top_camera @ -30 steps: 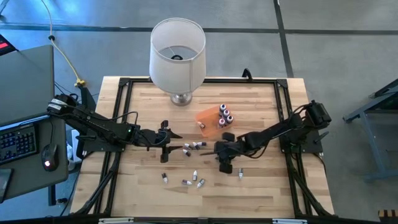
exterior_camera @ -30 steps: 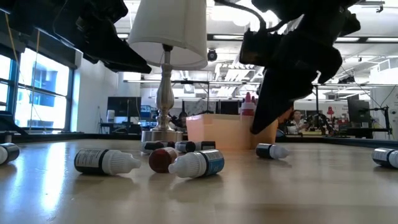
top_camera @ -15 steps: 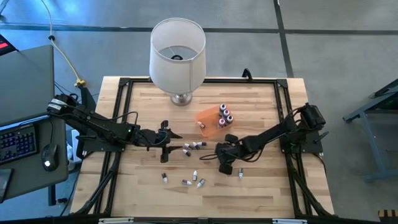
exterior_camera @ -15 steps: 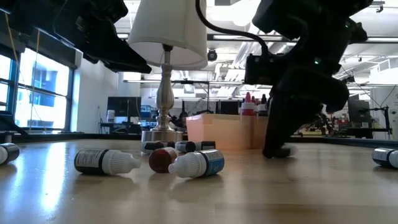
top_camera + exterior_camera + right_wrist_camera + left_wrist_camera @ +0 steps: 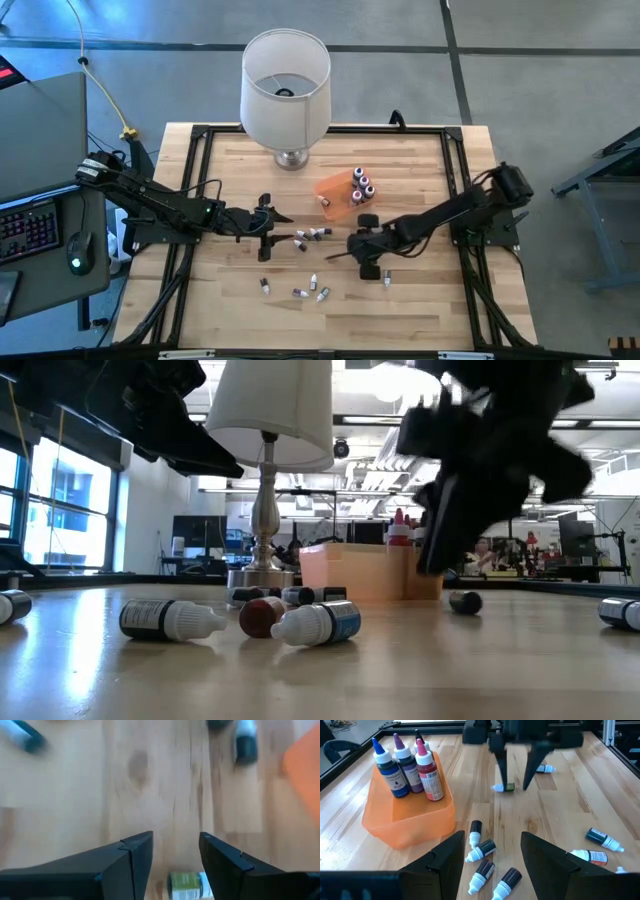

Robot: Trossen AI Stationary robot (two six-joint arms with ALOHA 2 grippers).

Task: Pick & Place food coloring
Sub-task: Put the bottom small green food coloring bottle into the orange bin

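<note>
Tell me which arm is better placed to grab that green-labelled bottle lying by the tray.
The right. Its open gripper hangs right over the green-labelled bottle, fingers either side. The left gripper, also open, waits farther off beside the bottle cluster.

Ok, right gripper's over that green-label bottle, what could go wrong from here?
The right gripper is open with the green-label bottle lying on its side between the fingers; closing on its round body could squirt it out or roll it away. The orange tray already holds upright bottles, so a careless drop may topple them.
</note>
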